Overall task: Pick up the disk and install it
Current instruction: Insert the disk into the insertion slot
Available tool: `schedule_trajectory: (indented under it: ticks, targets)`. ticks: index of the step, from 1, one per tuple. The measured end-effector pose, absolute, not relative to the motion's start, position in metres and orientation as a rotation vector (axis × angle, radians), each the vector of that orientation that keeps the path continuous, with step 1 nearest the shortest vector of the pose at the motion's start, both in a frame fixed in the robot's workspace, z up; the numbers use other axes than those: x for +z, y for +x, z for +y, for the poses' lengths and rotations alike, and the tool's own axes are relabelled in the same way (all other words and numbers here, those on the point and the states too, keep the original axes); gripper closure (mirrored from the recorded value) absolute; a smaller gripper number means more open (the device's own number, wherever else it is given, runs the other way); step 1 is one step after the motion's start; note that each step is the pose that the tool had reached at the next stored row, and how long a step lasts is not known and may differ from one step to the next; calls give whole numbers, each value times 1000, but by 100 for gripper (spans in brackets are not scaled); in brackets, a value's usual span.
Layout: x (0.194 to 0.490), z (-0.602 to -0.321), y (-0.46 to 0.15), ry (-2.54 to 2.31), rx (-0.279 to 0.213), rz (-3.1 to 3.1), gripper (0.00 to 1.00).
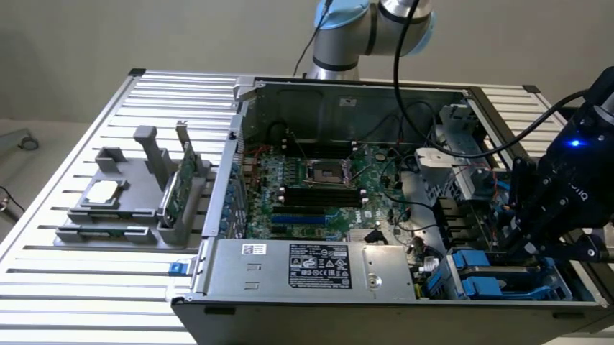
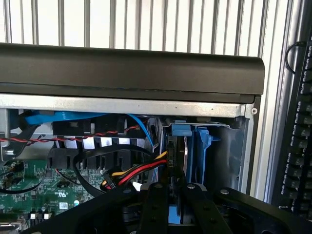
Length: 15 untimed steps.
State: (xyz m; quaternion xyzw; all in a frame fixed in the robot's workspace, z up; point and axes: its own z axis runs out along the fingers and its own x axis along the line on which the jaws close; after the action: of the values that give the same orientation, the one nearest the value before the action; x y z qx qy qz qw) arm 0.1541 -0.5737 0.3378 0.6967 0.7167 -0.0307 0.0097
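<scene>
Now | one gripper (image 2: 176, 195) | jaws clamp one disk (image 2: 179, 156) | upright in bay

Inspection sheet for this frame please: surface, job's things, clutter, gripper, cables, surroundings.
Surface: slatted metal table.
Job's things: disk on edge in blue carrier rails, in the open computer case's drive bay.
Clutter: grey holder with silver chip and green card.
Grippers: gripper closed on the disk.
Cables: red, yellow and black wires beside the bay.
Surroundings: keyboard beside the case.
</scene>
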Motion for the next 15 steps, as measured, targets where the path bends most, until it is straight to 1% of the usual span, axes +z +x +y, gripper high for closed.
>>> schedule_trajectory:
  ticks: [15]
  targets:
    - [338,-574,154,2227,-97,2188,84]
